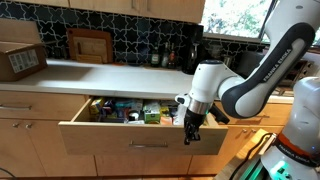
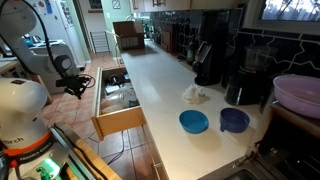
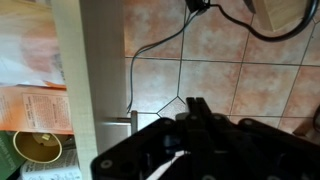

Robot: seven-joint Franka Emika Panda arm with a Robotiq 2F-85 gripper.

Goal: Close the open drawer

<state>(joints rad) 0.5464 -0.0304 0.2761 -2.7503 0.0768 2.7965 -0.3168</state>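
Observation:
The wide light-wood drawer stands pulled out under the counter, full of packages, and it also shows in an exterior view. Its small metal bar handle sits on the flat front. My gripper points down just outside the front's right end, fingers together and holding nothing. In an exterior view it hangs beside the drawer's outer side. In the wrist view the dark fingers are above the tile floor, right of the drawer front's top edge and handle.
A cardboard box and a wooden board stand on the white counter. Two blue bowls and a coffee machine are on the counter. A black cable lies on the floor. The robot's white base is beside the drawer.

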